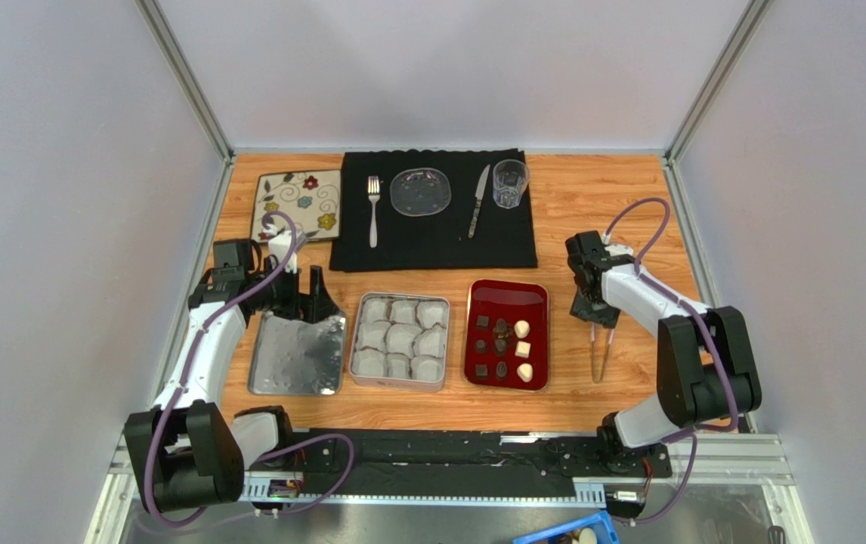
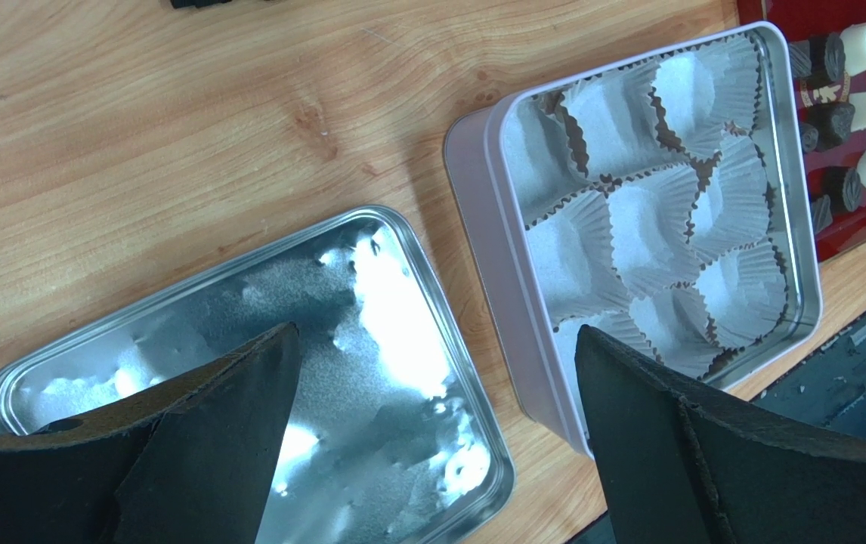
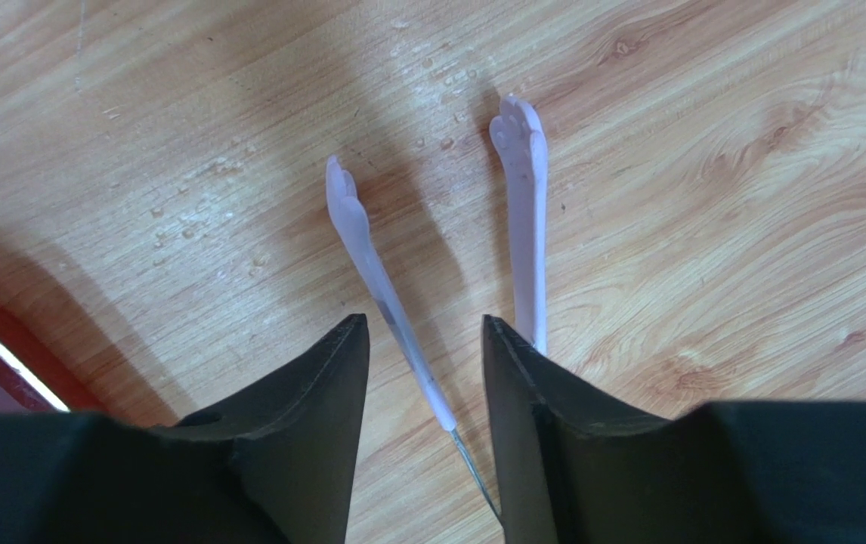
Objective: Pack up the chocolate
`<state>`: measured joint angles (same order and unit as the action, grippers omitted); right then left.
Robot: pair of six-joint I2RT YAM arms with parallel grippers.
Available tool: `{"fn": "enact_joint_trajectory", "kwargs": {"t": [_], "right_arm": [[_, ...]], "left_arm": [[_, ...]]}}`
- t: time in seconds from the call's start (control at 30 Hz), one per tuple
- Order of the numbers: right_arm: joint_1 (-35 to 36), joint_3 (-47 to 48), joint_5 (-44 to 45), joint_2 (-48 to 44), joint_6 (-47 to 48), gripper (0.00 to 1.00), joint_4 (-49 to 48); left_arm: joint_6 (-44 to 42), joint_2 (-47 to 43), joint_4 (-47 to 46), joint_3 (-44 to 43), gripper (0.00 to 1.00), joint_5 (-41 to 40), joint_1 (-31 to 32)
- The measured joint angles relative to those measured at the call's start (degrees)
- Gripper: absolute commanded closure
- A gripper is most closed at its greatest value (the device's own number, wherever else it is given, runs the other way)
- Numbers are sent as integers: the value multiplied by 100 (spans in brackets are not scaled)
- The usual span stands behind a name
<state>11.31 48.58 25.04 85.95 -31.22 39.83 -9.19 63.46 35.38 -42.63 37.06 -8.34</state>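
Chocolate (image 1: 523, 349) in red tray (image 1: 506, 286), left of right gripper (image 1: 600, 322) — half-open, astride tongs (image 1: 600, 354)

— What's the surface?

— A wooden table (image 1: 619, 215), light orange grain, walled in on three sides.

— And along the far edge?

— A black cloth (image 1: 426, 244) lies in the middle. Just left of it, touching or nearly so, is a square patterned tile (image 1: 299, 204) with flowers and swirls.

— Nearer in?

— Four things in a row. At the left is a shiny metal lid (image 1: 296, 357), lying inside-up. Just right of it is a rectangular tin (image 1: 398, 384). Next comes a red tray (image 1: 506, 297), close beside the tin but apart from it.

— And the right end?

— Metal tongs (image 1: 599, 354) with pale lilac tips on bare wood, right of the tray. A few small droplets (image 3: 199, 170) dot the wood by their tips.
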Motion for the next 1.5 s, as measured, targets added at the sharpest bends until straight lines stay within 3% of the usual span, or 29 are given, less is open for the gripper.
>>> {"fn": "enact_joint_trajectory", "kwargs": {"t": [0.03,0.2,0.33,0.57,0.8,1.0,1.13,1.27,1.5], "right_arm": [[-26,28,-7,46,28,69,20],[-92,184,-144,411,173,82,81],[-96,227,-240,518,267,100,109],[-61,199,-520,105,365,100,118],[448,306,-929,-1851,859,100,122],[1305,527,-2990,-3141,1497,100,-387],[2118,901,-4312,-3016,1738,100,-612],[3003,1182,-5324,-2529,1886,100,-767],[4059,1526,-5941,-1657,2068,100,-780]], "left_arm": [[-2,-4,0,-2,1,0,0],[-4,-7,0,-17,1,17,0],[-13,-33,0,-28,1,35,0],[-42,-138,57,-98,1,232,0],[-278,-295,238,-214,1,1174,0],[-638,-575,468,-295,1,2756,0],[-608,-859,330,-308,1,3681,0],[55,-1056,-393,-306,1,4269,0],[911,-1169,-1394,-286,3,4581,247]]}}
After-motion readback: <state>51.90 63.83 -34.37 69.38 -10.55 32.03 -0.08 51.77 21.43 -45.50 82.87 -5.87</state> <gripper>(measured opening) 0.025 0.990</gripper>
